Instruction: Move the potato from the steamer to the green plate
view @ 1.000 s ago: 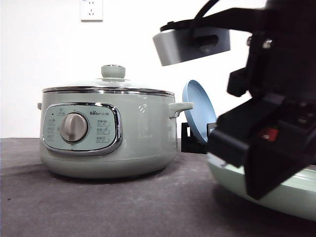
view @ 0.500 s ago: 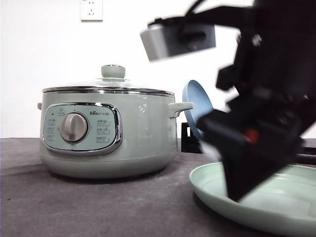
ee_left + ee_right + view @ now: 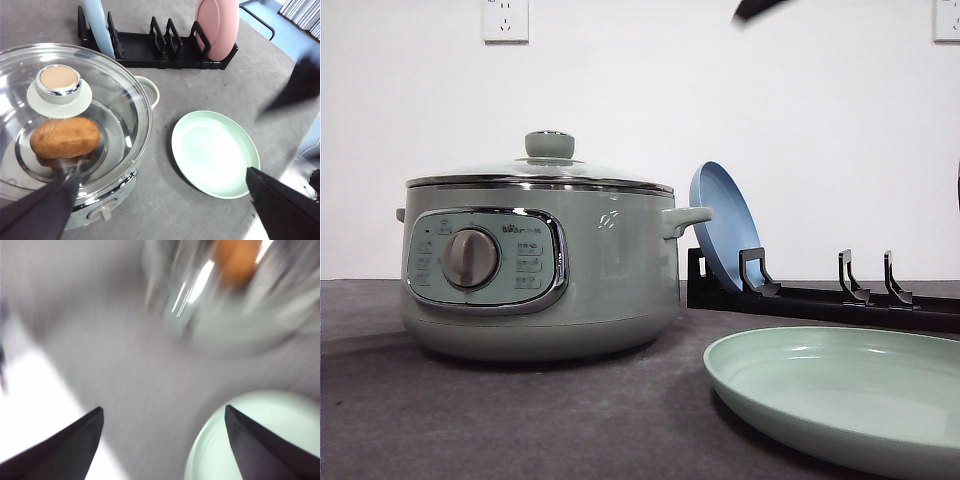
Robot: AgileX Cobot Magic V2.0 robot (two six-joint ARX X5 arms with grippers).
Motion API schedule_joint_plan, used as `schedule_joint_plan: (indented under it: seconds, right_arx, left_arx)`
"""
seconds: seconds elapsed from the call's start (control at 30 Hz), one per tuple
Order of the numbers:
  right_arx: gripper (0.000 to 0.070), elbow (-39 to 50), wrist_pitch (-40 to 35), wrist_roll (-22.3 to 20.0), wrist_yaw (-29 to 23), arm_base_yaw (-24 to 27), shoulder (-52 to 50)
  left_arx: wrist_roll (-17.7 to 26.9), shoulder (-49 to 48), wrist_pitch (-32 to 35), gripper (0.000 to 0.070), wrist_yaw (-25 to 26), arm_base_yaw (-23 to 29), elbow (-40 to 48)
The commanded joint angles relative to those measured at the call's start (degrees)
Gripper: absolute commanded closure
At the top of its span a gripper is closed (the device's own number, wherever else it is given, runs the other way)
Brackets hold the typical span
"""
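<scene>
The potato [image 3: 65,137] lies inside the steamer [image 3: 540,270], seen through its shut glass lid [image 3: 120,110]. On the grey table to the steamer's right the green plate [image 3: 840,395] sits bare. My left gripper [image 3: 160,220] hovers high over the steamer and the green plate [image 3: 215,152], open wide with nothing between its fingers [image 3: 40,210]. My right gripper [image 3: 165,450] is open too, in a motion-blurred view above the green plate [image 3: 260,440], with the steamer [image 3: 240,305] and an orange blur of potato [image 3: 240,260] beyond.
Behind the steamer stands a black dish rack [image 3: 160,47] holding a blue plate [image 3: 720,235] and a pink plate [image 3: 217,27]. A dark blurred arm part [image 3: 302,87] hangs beyond the green plate. The table edge [image 3: 30,405] runs near the right gripper.
The right arm, which blocked the front view over the green plate, has swung up and out of that view. The plate now shows unblocked. The steamer and lid have not moved.
</scene>
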State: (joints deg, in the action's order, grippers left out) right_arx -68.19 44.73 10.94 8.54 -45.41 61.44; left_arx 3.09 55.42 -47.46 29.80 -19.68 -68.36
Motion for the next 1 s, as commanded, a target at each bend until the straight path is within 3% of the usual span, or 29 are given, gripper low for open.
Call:
schedule_joint_plan:
  seconds: [0.0, 0.23, 0.4, 0.7, 0.97]
  right_arx:
    - [0.0209, -0.7, 0.2, -2.5, 2.6, 4.8, -0.8]
    - [0.0208, -0.4, 4.6, -8.5, 12.5, 25.8, -6.0]
    - [0.0208, 0.2, 6.7, -11.0, 14.9, 34.5, -10.9]
    - [0.0208, 3.7, 9.5, -8.8, 16.1, 35.4, -22.5]
    - [0.0209, 3.7, 11.4, -8.5, 16.1, 35.4, -27.3]
  left_arx:
    - [0.3, 0.2, 0.3, 0.0024, 0.2, -0.3, -1.4]
    - [0.3, 0.2, 0.3, 0.0025, 0.2, -0.3, -1.4]
    - [0.3, 0.4, 0.3, 0.0024, 0.2, -0.3, -1.4]
    - [-4.5, 4.5, -2.0, 0.0024, -0.5, -0.3, -3.8]
    - [-4.4, 19.1, -11.9, 0.0025, -13.0, -1.4, -18.7]
